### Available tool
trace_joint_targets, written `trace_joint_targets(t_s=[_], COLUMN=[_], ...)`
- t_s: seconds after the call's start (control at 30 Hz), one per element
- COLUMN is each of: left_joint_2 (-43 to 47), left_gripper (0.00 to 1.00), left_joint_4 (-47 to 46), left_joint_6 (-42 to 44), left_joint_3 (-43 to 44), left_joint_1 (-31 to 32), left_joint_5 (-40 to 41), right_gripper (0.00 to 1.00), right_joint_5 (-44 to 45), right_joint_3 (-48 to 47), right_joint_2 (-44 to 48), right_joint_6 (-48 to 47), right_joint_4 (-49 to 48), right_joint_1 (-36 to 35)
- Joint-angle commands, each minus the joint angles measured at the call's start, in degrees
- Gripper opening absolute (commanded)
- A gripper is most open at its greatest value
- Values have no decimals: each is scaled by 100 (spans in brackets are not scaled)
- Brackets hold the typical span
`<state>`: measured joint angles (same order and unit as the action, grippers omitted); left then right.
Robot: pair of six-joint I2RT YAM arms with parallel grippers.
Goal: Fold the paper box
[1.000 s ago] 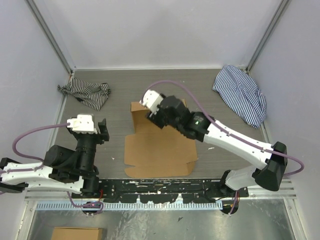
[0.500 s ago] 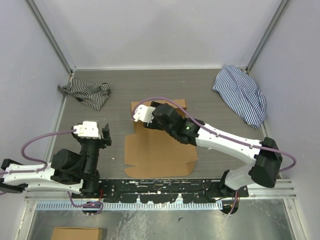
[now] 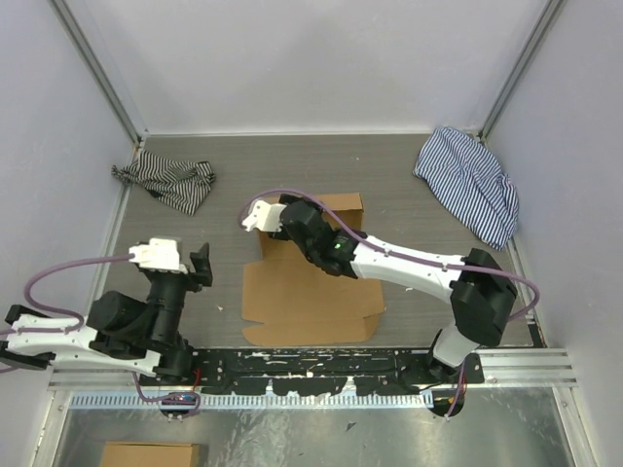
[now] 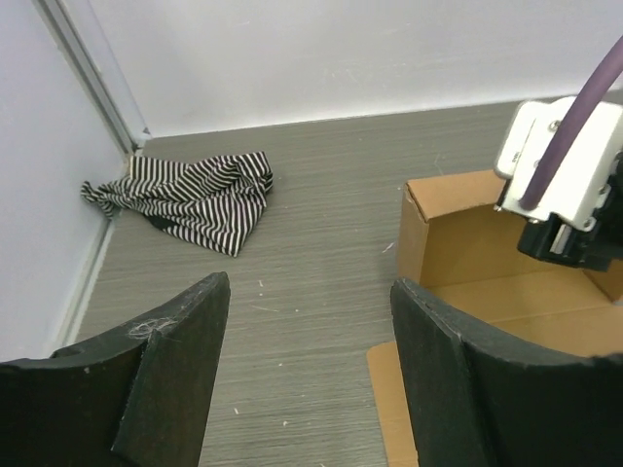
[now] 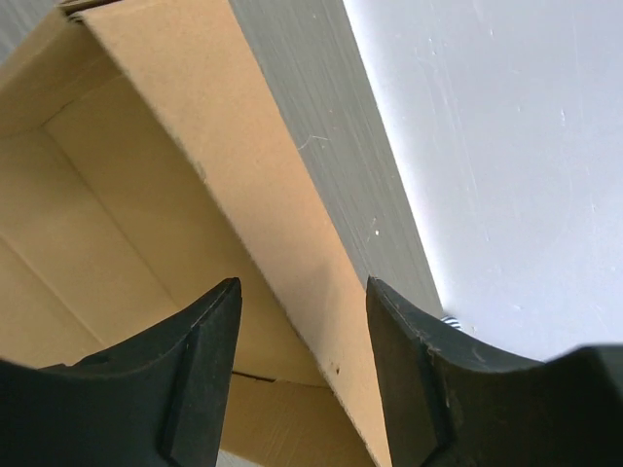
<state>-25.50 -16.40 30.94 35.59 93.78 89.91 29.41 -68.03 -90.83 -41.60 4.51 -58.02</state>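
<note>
Box of thin brown cardboard point(image 3: 311, 292): light, bendy; I'd pinch standing wall point(image 5: 282, 185). Right pincer point(image 5: 302, 287) apart around it, left pincer point(image 4: 310, 284) apart.

Grey wood-grain tabletop point(image 3: 389, 175) — plain white walls point(image 3: 321, 58), aluminium corner posts point(image 3: 97, 68).

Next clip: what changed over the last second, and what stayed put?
The right hand slid left along the raised back wall of the paper box, its arm swinging left with it. Its jaws are apart and grip nothing. The left hand drew back slightly toward its base, open and empty. Nothing was taken or let go. The box, the black-and-white striped cloth and the blue striped cloth lie as before.
</note>
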Motion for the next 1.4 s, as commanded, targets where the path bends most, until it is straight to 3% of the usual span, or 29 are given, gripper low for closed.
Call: trace_joint_targets(t_s=[0.0, 0.17, 0.33, 0.43, 0.63, 0.83, 0.93, 1.1, 1.23, 1.3, 1.37], left_joint_2=[499, 814, 782, 726, 702, 810, 844, 849, 875, 873, 863], left_gripper=[72, 67, 67, 67, 68, 68, 67, 67, 67, 67, 67], left_joint_4=[-36, -2, 90, 102, 124, 202, 256, 355, 374, 375, 383], left_joint_6=[-117, -145, -173, -174, -184, -264, -308, -287, -293, -314, -319], left_joint_3=[-14, -45, -22, -26, -19, -24, -22, 3, -3, -18, -30], left_joint_1=[164, 287, 316, 335, 352, 380, 387, 420, 431, 442, 444], left_joint_5=[723, 727, 725, 723, 722, 721, 729, 721, 724, 722, 722], right_gripper=[57, 44, 22, 17, 13, 14, 15, 15, 18, 22, 32], right_joint_5=[634, 886, 1244, 1211, 531, -806, -1531, -2853, -3562, -3870, -4133], right_joint_3=[-317, -825, -1397, -1825, -3266, -4372, -3879, -1945, -416, 308, 879], right_joint_2=[-338, -753, -1126, -1243, -1636, -1960, -1870, -1440, -807, -421, -31], right_joint_6=[-257, -70, 272, 773, 2299, 4145, 4776, 5816, 6986, 7696, 8294], right_joint_4=[-835, -628, -316, 178, 1990, 3893, 4074, 3443, 2421, 1935, 1560], right_joint_1=[-34, 23, 169, 363, 1098, 2212, 2800, 3416, 3432, 3341, 3128])
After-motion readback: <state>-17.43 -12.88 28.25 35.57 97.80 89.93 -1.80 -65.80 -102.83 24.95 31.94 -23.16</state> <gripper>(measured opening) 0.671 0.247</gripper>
